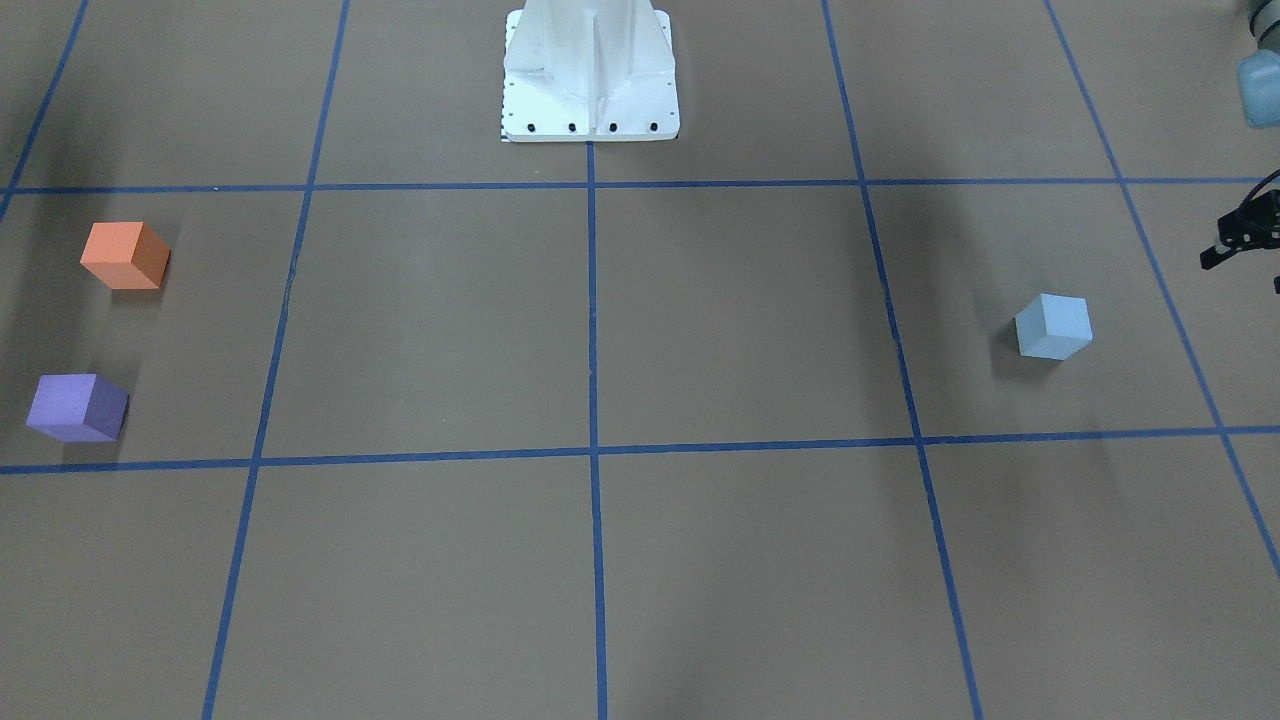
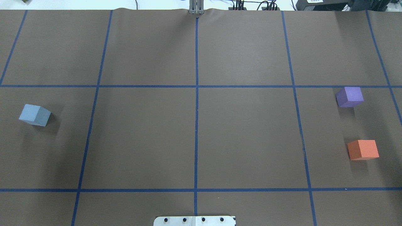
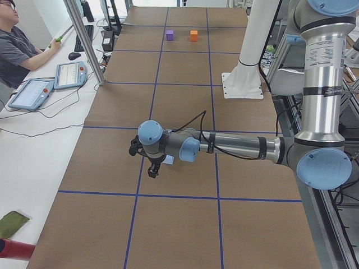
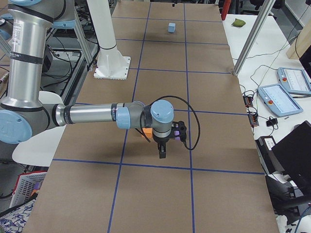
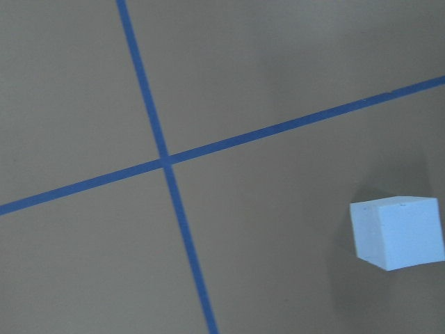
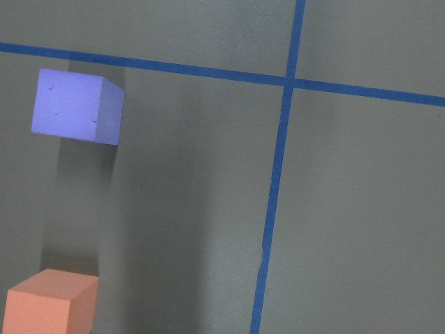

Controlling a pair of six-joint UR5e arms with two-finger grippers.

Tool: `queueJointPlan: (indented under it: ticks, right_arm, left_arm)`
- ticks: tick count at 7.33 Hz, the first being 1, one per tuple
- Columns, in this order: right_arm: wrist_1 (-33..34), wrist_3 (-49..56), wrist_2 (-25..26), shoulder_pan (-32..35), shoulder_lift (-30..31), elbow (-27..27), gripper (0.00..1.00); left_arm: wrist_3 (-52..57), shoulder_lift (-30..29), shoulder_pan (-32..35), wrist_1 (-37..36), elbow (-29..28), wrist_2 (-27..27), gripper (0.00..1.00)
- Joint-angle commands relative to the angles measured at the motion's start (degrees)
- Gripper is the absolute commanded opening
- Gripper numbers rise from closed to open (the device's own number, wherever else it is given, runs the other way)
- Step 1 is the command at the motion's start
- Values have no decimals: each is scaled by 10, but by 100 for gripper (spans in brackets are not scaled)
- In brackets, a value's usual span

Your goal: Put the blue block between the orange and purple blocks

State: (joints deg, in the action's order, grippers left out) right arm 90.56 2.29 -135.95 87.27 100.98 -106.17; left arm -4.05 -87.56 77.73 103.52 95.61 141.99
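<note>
Brown paper covers the long table (image 2: pixel 245 135), and blue tape (image 2: pixel 196 125) marks it into a grid of large squares. At the robot's far left of the middle row sits the blue block (image 2: pixel 34 115), turned at an angle to the tape lines and resting flat on the paper. Well apart from it, at the far right of that same row, stand the orange block (image 2: pixel 362 149) and the purple block (image 2: pixel 349 97). The two are apart from each other, the purple one farther from the robot and the orange one nearer.

From the left end of the table, the left arm reaches out high over the paper with the left gripper (image 3: pixel 152 170) pointing down just beside the blue block, which it partly hides. Its wrist camera shows that block off at the lower right edge, with no fingers around it. The jaws are wide apart. The right gripper (image 4: pixel 162 154) hangs over the orange and purple blocks and covers part of each; it shows only from the right end of the table, and its jaws are wide apart too.

The robot's white base (image 1: pixel 590 80) stands on the centre line at the near edge. An operator (image 3: pixel 17 50) sits at the side bench beside two tablets (image 3: pixel 70 74)
</note>
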Motion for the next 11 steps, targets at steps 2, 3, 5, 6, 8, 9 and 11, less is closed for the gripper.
queueJointPlan:
  ticks: [2, 3, 5, 6, 8, 9, 11]
  right_arm:
    - [-5, 0, -2, 0, 0, 0, 100]
    - [-5, 0, -2, 0, 0, 0, 100]
    - [-5, 0, -2, 0, 0, 0, 100]
    - [-5, 0, -2, 0, 0, 1, 100]
    - [-5, 0, -2, 0, 0, 1, 100]
    - [-5, 0, -2, 0, 0, 0, 100]
    - [-5, 0, -2, 0, 0, 0, 100]
  left_arm:
    - [-245, -1, -132, 162, -4, -77, 100]
    - [-260, -5, -165, 170, -5, -129, 100]
    - [-275, -5, -188, 169, -5, -148, 100]
    - [-292, -6, -207, 169, -6, -149, 100]
    - [-295, -9, -227, 170, -21, -171, 100]
    - [-294, -17, -230, 171, -41, -172, 97]
    - [-298, -32, -234, 170, -57, -172, 62]
